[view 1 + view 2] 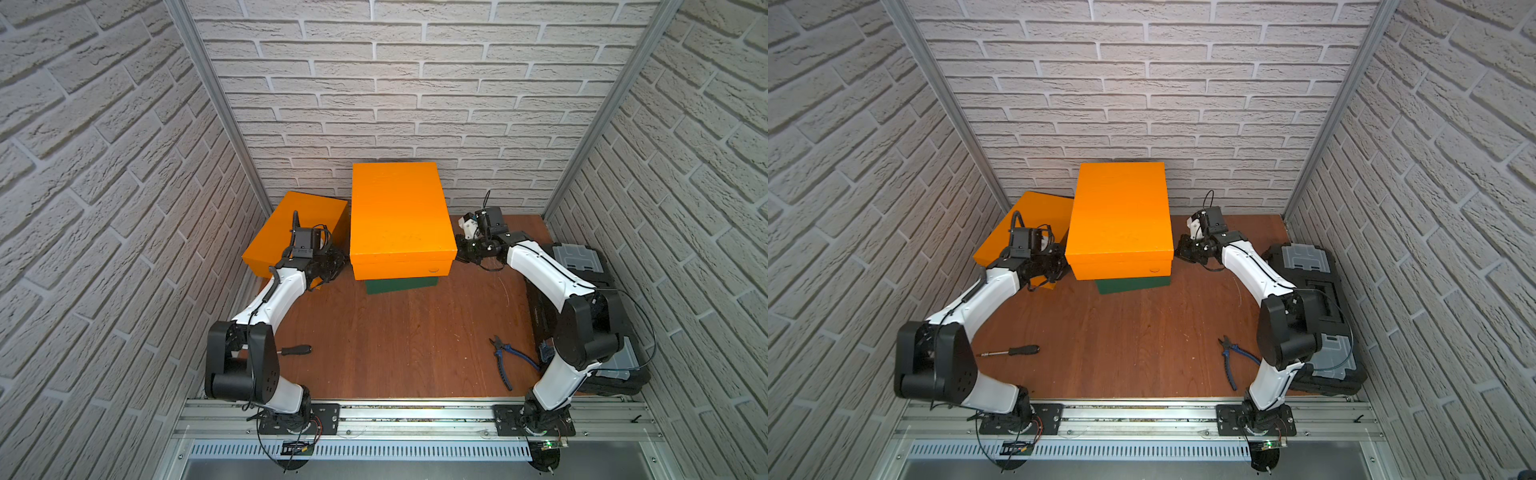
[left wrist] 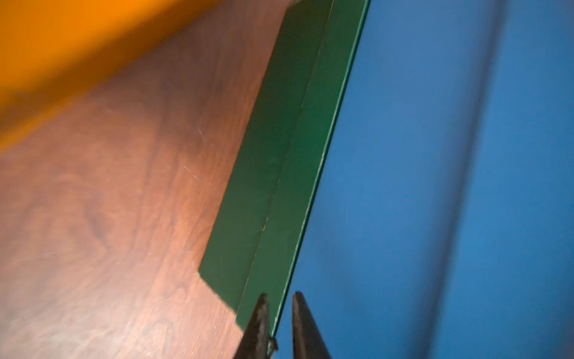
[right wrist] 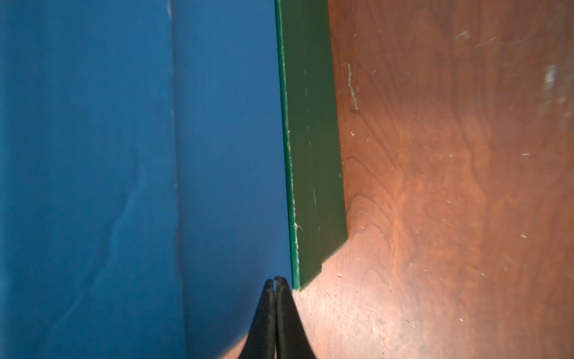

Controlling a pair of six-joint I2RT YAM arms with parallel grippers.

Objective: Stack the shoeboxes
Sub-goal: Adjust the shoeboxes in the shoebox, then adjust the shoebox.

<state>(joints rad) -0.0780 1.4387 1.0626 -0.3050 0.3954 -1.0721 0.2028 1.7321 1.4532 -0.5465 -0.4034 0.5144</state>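
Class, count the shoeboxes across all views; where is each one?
4. The top orange shoebox crowns the stack; the blue shoebox, seen only in wrist views, lies on the green shoebox at the bottom; the second orange shoebox sits beside it.

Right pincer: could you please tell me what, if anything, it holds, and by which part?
Nothing: the right pincer is shut on itself, with nothing between its tips, next to the blue box's side wall.

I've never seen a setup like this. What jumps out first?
A bright orange shoebox tops a stack at the back middle of the wooden table, over a blue shoebox and, lowest, a dark green shoebox. The white-and-black left arm and right arm flank that stack, and a second orange shoebox sits at its left.
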